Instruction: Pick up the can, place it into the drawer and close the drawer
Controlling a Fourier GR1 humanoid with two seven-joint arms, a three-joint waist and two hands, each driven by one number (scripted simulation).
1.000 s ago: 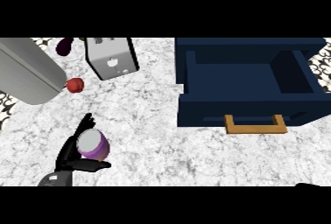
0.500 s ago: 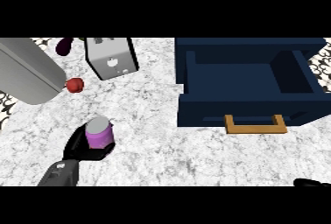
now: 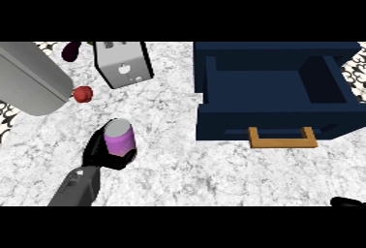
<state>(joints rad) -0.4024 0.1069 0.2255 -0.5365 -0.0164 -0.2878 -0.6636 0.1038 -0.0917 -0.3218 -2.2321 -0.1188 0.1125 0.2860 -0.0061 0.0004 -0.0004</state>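
**Can in hand, drawer waiting across the counter**

The robot's left hand [image 3: 107, 154] curls round the purple can [image 3: 119, 140] at the left of the marble counter [image 3: 214, 174], fingers and thumb wrapped about its lower half while the grey lid shows above them. The can stands tilted a little toward the view's top. Whether its base touches the counter or hangs just above it cannot be told from this steep view.

The navy drawer [image 3: 275, 97] stands pulled open, well apart to the right, its inside bare and its tan handle [image 3: 282, 138] facing the near edge. Only a sliver of the right hand [image 3: 349, 202] shows at the lower right corner; its state cannot be told.

The step in hand looks to be the carry. Done well, it calls for lifting the can high enough to pass the drawer's front wall, keeping it near upright, then crossing rightward and lowering it over the middle of the open compartment rather than near the inner partition at its right. Release should wait until the can sits low inside.

Behind the start point stand a grey toaster [image 3: 123, 63], a large grey cylinder [image 3: 28, 80], a small red fruit, and a dark purple object [image 3: 71, 51]; none lies on the way to the drawer.
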